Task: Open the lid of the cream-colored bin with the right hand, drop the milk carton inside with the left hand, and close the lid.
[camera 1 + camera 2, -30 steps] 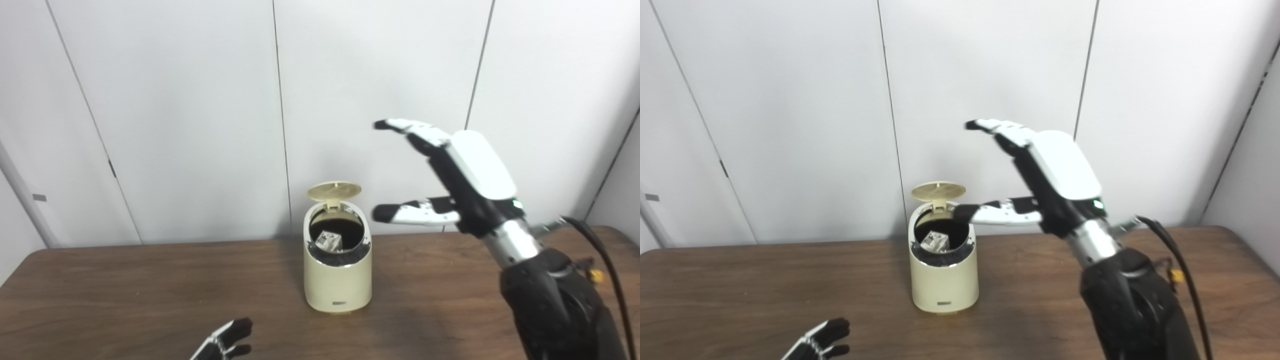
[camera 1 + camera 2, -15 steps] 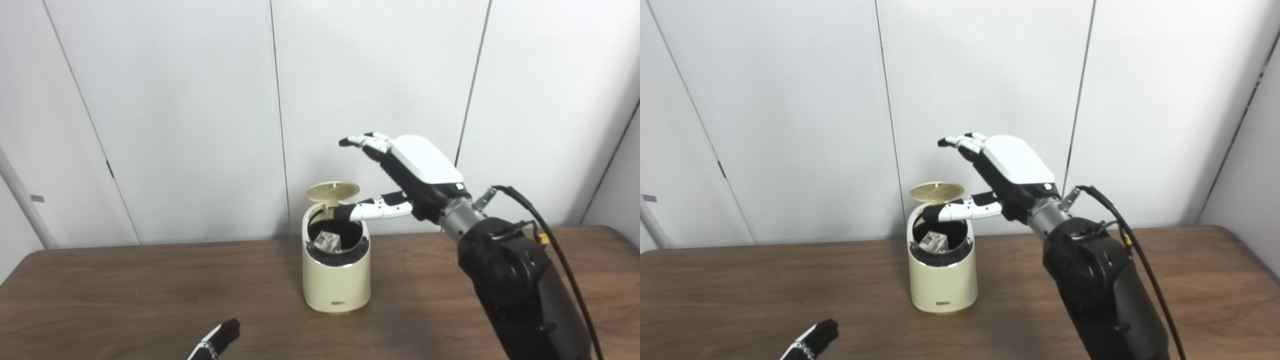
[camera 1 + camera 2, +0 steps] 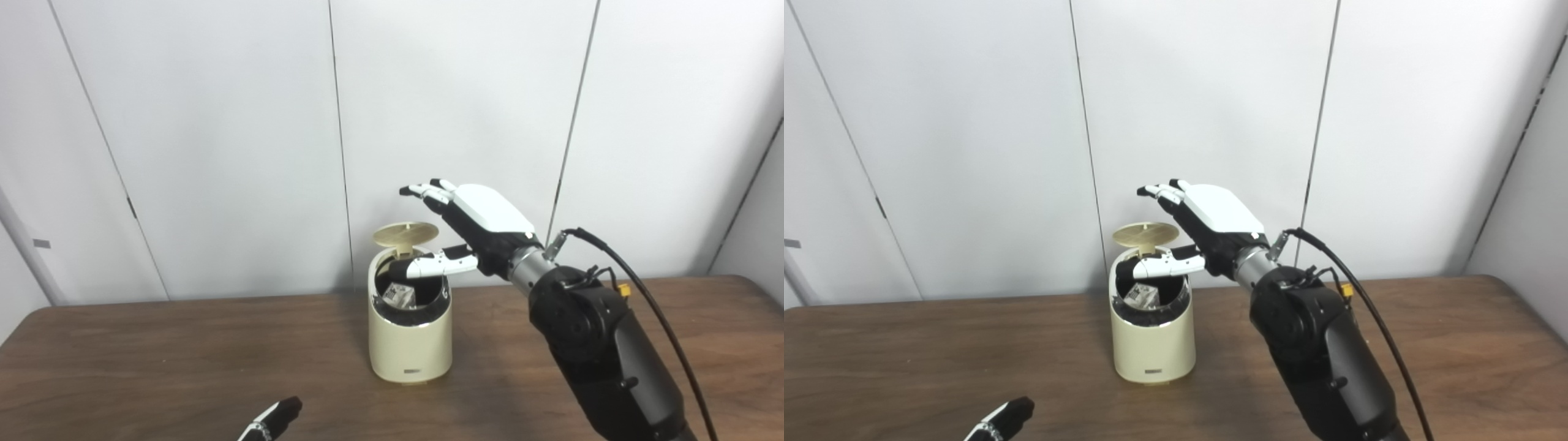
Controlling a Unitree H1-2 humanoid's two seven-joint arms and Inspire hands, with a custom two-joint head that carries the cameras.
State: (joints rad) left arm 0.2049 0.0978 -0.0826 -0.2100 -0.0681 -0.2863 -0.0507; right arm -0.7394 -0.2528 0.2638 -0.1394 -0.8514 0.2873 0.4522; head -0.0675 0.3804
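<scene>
Your right robot hand [image 3: 474, 229] hovers spread and empty above the cream-colored bin [image 3: 409, 327], thumb over the rim, fingers above the raised lid [image 3: 406, 232]. The milk carton [image 3: 400, 294] already lies inside. The lid looks light, rigid and hinged at the back, so press its top face down gently. Of your left robot hand [image 3: 269, 420] only fingertips show above the surface [image 3: 153, 361]; whether it's open, I cannot tell.

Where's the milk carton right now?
The milk carton lies inside the open cream-colored bin at the table's middle, below the raised lid, with the right hand just above the opening.
</scene>
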